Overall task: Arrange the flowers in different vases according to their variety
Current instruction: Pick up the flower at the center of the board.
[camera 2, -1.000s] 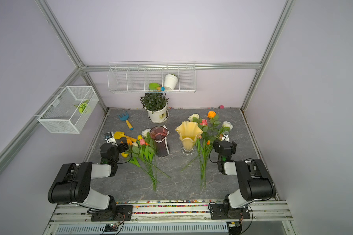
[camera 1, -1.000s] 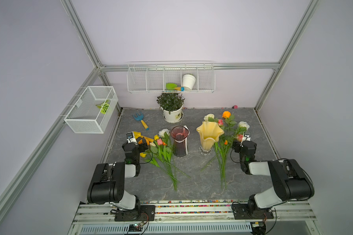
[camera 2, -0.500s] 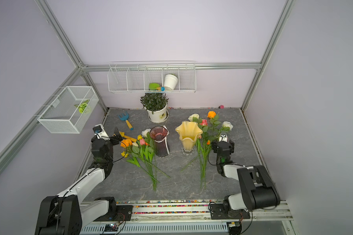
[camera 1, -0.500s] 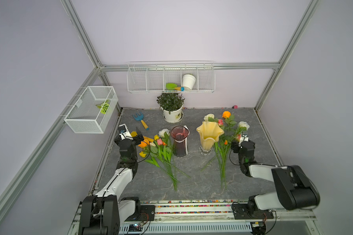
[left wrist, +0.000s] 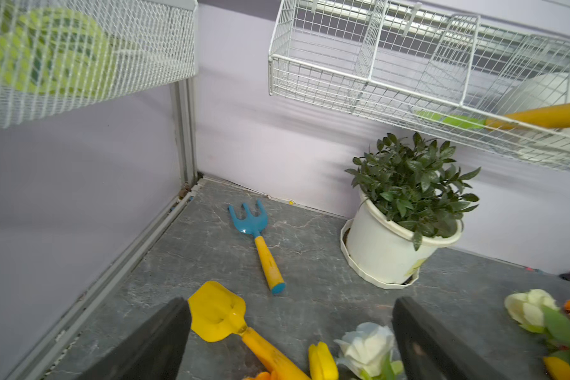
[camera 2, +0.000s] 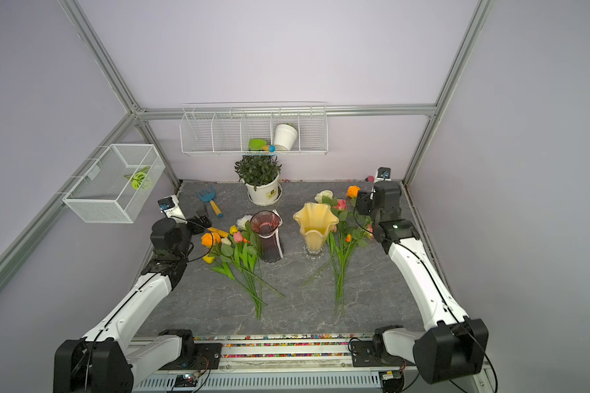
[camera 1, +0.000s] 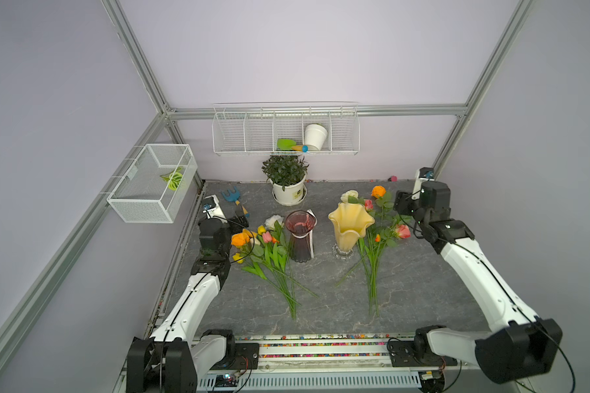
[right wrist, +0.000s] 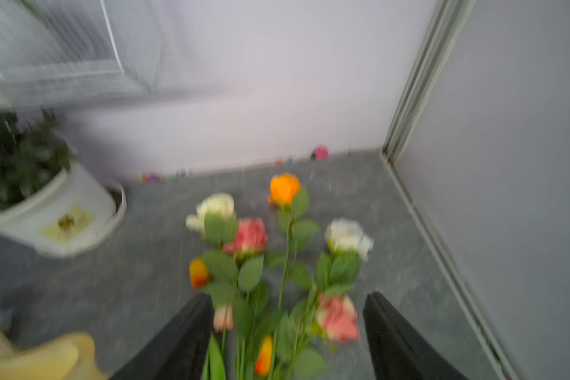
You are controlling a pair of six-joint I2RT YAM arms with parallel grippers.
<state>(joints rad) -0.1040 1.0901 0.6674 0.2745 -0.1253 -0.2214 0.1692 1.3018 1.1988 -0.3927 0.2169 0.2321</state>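
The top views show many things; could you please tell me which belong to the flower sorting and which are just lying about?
Job: left flower bunch, right flower bunch, purple vase, yellow vase.
Lying about: potted plant, blue rake, yellow shovel, white pot, green trowel.

The grey marbled counter (camera 1: 321,306) carries a purple vase (camera 1: 300,238) and a yellow vase (camera 1: 349,228) standing side by side. A left bunch of flowers (camera 1: 273,255) and a right bunch of flowers (camera 1: 375,245) lie flat beside them. Further back stands a potted plant (camera 1: 286,183), with a blue rake (camera 1: 234,197) and a yellow shovel (left wrist: 216,311) lying to its left.

Translucent ribbed glass purple vase (camera 1: 300,245) (glossy); matt, veined grey tabletop (camera 1: 423,282)
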